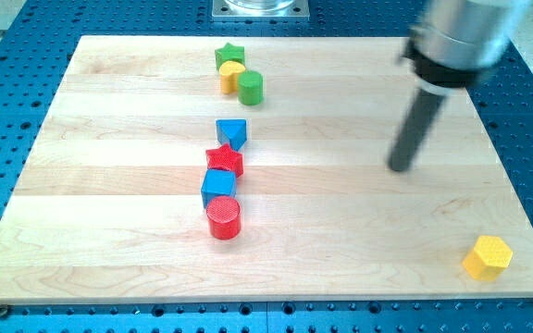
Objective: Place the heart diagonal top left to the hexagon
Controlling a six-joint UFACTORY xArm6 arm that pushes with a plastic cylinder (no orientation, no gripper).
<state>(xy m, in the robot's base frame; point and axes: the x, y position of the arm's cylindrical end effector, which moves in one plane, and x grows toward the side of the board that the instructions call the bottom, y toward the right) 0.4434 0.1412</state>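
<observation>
A yellow hexagon (487, 257) sits near the board's bottom right corner. A yellow block (230, 78), whose heart shape I can barely make out, stands near the view's top centre. It is wedged between a green star (230, 55) above it and a green cylinder (251, 88) at its right. My tip (399, 168) rests on the board right of centre. It is far to the right of and below the yellow block, and up and left of the hexagon, touching no block.
A column of blocks runs down the board's middle: a blue block (232, 133), a red star (225, 160), a blue cube (218, 187) and a red cylinder (223, 219). The wooden board (109, 231) lies on a blue perforated table.
</observation>
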